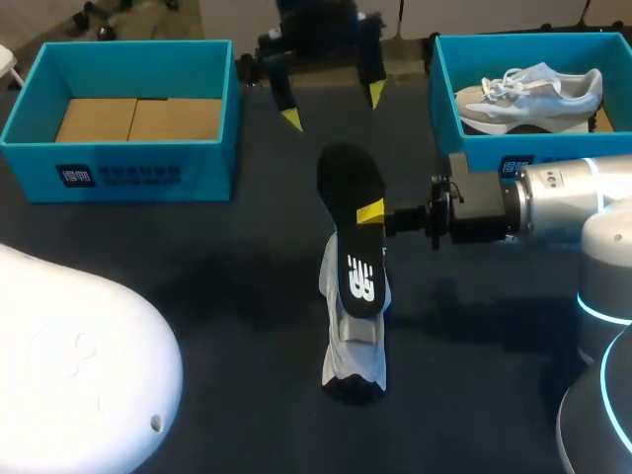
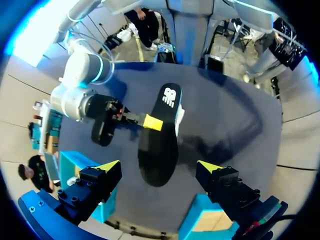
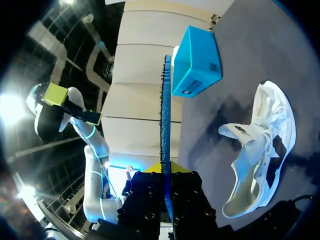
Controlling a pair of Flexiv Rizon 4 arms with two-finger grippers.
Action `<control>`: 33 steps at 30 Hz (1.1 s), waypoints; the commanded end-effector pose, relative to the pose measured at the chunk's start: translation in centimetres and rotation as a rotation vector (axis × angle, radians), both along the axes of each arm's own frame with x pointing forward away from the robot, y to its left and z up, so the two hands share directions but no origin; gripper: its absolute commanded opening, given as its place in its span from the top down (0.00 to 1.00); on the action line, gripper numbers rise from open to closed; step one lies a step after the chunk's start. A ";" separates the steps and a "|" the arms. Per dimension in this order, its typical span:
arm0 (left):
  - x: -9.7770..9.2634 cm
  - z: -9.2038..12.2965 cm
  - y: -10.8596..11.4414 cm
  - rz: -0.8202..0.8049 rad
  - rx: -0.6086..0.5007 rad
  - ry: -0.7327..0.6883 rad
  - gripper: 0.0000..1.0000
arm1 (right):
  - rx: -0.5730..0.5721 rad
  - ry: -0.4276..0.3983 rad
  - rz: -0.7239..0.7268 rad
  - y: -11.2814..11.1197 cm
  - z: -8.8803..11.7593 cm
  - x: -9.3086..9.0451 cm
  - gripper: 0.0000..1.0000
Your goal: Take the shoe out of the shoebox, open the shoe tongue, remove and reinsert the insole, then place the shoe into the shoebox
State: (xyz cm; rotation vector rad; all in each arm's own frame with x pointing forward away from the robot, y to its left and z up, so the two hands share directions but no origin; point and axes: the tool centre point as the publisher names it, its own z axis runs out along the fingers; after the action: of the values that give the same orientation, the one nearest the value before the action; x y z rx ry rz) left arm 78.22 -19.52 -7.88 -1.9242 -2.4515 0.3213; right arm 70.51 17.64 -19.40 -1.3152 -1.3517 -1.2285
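Insole (image 1: 349, 197) in the right jaws' tight pinch above the shoe (image 1: 355, 357); left jaws wide apart, empty

The dark counter (image 1: 227, 286) is open left of the white mesh shoe (image 1: 354, 365). One blue cardboard shoebox (image 1: 138, 173) blocks far left, a second shoebox (image 1: 484, 153) far right; the black foam insole (image 1: 348, 188) and right claw (image 1: 373, 212) bar the middle.
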 end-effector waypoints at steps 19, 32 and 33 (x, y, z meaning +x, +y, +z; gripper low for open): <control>-1.2 -2.3 -2.2 -0.074 -0.154 -0.116 0.00 | -0.001 0.000 -0.001 0.2 -0.1 0.0 1.00; -3.0 -0.9 -0.2 0.011 -0.707 -0.204 0.00 | -0.001 0.000 -0.001 0.2 -0.1 0.0 1.00; -3.3 -0.6 0.1 0.014 -0.727 -0.209 0.00 | -0.001 0.000 -0.001 0.2 -0.1 0.0 1.00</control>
State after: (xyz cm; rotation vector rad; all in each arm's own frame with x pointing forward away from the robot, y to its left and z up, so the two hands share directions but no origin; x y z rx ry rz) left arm 75.99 -21.34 -8.87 -2.1052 -2.4553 0.4202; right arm 70.51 17.65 -19.40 -1.3156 -1.3515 -1.2284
